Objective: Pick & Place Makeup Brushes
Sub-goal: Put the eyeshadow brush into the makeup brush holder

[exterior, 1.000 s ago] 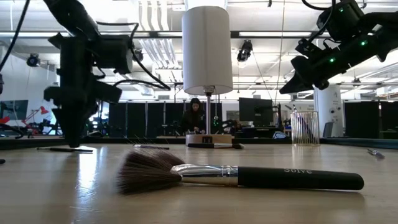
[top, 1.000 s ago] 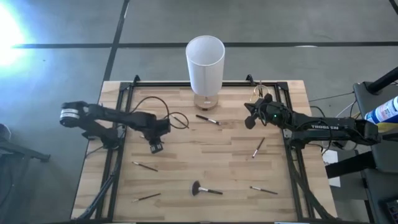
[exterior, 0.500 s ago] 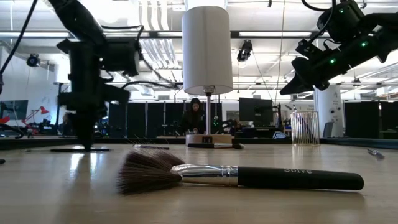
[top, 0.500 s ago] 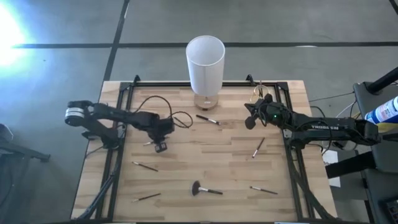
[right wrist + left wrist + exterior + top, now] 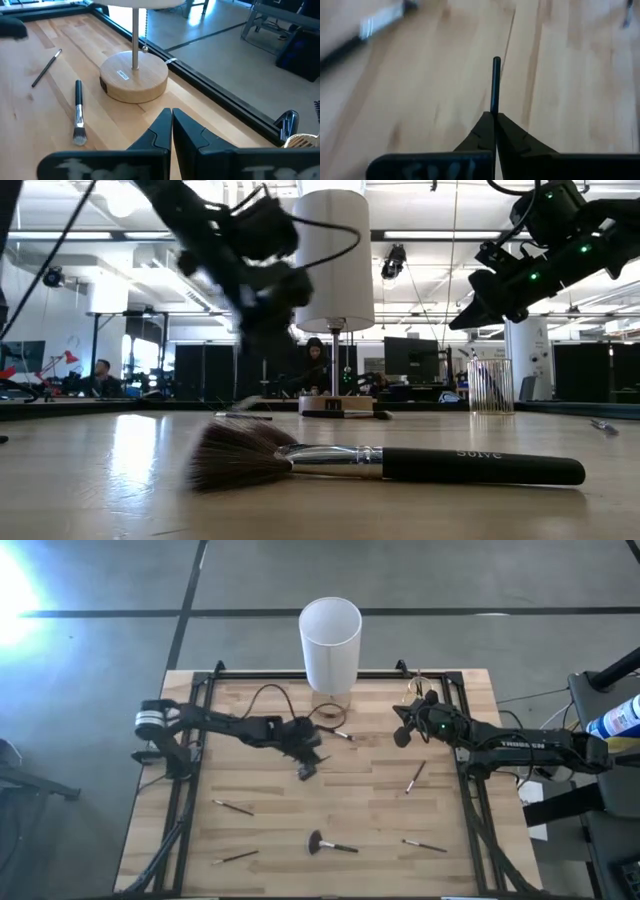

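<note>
My left gripper [image 5: 307,766] hangs over the table's middle, in front of the lamp, shut on a thin dark makeup brush [image 5: 495,85]. My right gripper [image 5: 403,736] waits shut above the table's right far part, touching nothing. Several more brushes lie flat on the wood. One with a silver ferrule [image 5: 335,733] lies by the lamp base. Thin ones lie at the right [image 5: 415,777], the right near side [image 5: 424,845] and the left [image 5: 232,807] [image 5: 238,857]. The fluffy-headed brush [image 5: 330,845] lies near the near edge, large in the low view [image 5: 380,463]. My left gripper pinches the thin brush between its two shut fingers [image 5: 482,132]. The stick runs along the fingers and its blunt end [image 5: 496,61] juts out past their tips. The other end is hidden behind the fingers. The brush is lifted clear of the table.
A lamp with a tall white shade [image 5: 330,640] stands on a round wooden base [image 5: 134,75] at the far edge's middle. A wire holder [image 5: 490,385] stands at the far right corner. Black frame rails [image 5: 196,755] run along the table's sides. Bare wood lies between the scattered brushes.
My left gripper was down at the table on the left, partly open over a thin brush. It has since risen and swung toward the table's right, to the middle near the lamp. The brush has come up clear of the table with it.
</note>
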### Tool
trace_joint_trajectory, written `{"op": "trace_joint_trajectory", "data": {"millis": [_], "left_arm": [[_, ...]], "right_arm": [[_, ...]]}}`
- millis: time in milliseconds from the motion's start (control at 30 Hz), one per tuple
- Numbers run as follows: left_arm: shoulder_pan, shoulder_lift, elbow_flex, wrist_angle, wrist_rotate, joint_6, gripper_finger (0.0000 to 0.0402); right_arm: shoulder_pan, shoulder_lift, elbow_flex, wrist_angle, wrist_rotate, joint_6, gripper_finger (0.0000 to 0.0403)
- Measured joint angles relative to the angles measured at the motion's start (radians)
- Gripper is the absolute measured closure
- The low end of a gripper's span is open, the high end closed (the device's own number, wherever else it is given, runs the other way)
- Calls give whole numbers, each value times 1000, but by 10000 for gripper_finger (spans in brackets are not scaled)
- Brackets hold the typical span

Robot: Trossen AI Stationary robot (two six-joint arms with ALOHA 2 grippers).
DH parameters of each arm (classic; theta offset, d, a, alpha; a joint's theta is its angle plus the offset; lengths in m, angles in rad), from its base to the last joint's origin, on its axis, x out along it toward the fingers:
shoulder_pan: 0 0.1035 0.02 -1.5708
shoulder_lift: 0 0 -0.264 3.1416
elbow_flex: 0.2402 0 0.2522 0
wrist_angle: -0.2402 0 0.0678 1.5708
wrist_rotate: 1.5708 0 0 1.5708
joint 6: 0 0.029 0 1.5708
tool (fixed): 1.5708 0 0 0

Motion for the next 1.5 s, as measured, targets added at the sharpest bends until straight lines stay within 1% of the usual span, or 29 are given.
{"op": "trace_joint_trajectory", "data": {"millis": [133, 267, 367, 500, 633, 800, 900, 967, 1067, 1167, 1267, 1500], "left_arm": [[-2, 137, 85, 81, 22, 33, 401], [-3, 262, 200, 83, 24, 72, 399], [-4, 332, 273, 56, 23, 97, 399], [-7, 376, 339, 2, 25, 112, 399], [-10, 357, 344, -70, 24, 138, 396], [-14, 232, 299, -193, 23, 169, 363], [-23, 138, 208, -225, 23, 170, 343], [-36, 79, 134, -219, 25, 169, 334], [-68, 7, 30, -133, 33, 164, 327], [-111, -11, -56, -13, 34, 141, 326], [-156, -4, -86, 67, 21, 130, 326], [-203, 55, -98, 87, -62, 119, 326]], "right_arm": [[0, -9, 0, -4, -1, 0, 394], [0, -17, 0, -5, -1, -4, 394], [0, -21, 0, -5, -1, -3, 394], [6, -22, 0, -12, -9, -3, 394], [26, -22, 0, -21, -11, 0, 394], [51, -22, 0, -24, -12, 3, 394], [62, -22, 0, -23, -12, 19, 394], [70, -22, 0, -23, -11, 20, 394], [76, -22, 0, -20, -11, 23, 394], [77, -22, 0, -20, -9, 25, 394], [77, -22, 0, -19, -8, 27, 394], [78, -22, 0, -18, -8, 27, 394]]}}
